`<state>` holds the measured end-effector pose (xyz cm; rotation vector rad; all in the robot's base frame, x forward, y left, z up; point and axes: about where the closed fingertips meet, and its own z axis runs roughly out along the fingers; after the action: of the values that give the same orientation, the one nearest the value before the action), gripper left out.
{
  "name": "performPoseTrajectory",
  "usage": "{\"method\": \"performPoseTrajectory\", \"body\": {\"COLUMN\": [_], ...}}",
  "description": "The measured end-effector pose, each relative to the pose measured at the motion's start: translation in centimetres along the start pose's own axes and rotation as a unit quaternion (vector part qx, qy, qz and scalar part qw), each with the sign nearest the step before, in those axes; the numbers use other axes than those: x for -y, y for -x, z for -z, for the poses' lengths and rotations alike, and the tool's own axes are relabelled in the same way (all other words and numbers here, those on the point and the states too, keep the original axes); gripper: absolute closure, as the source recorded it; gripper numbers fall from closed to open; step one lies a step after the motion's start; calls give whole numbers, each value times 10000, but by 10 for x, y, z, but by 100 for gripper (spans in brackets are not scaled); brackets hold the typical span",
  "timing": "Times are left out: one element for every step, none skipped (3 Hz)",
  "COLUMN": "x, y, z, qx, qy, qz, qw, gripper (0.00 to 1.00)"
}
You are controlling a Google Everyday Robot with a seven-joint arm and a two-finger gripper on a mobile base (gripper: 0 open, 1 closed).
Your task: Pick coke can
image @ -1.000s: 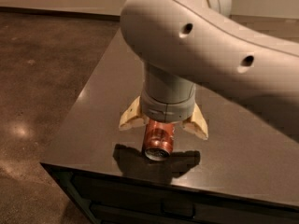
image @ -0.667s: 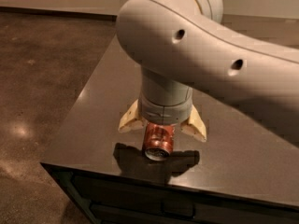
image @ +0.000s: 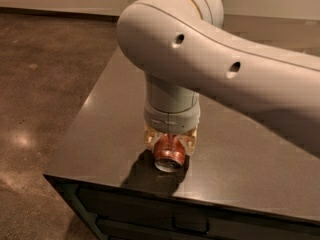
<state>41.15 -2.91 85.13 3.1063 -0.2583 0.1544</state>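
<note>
I have the claw [image: 170, 145] down over the coke can [image: 169, 157], which lies on its side near the front edge of the tabletop [image: 100, 134], one silver end facing me. The claw's two fingers are still closing around the can's sides, so I judge the grasp not yet made. The can appears to rest on the tabletop, so the lift is yet to do.

Office or lab, I'd say: dark counter [image: 105, 129] over drawers [image: 150, 218] at six o'clock, polished concrete floor [image: 40, 84] at nine. My gripper [image: 170, 145] is closing on the coke can [image: 169, 158] near the counter's front edge.
</note>
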Motion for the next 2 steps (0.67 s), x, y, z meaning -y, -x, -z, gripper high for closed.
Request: {"method": "performPoseTrajectory", "body": {"x": [2, 4], "y": [-7, -20], "z": [5, 24], "qx": [61, 305], "qy": [-12, -161], "qz": [-247, -718], "qw": [9997, 9968], "gripper": [64, 87]}}
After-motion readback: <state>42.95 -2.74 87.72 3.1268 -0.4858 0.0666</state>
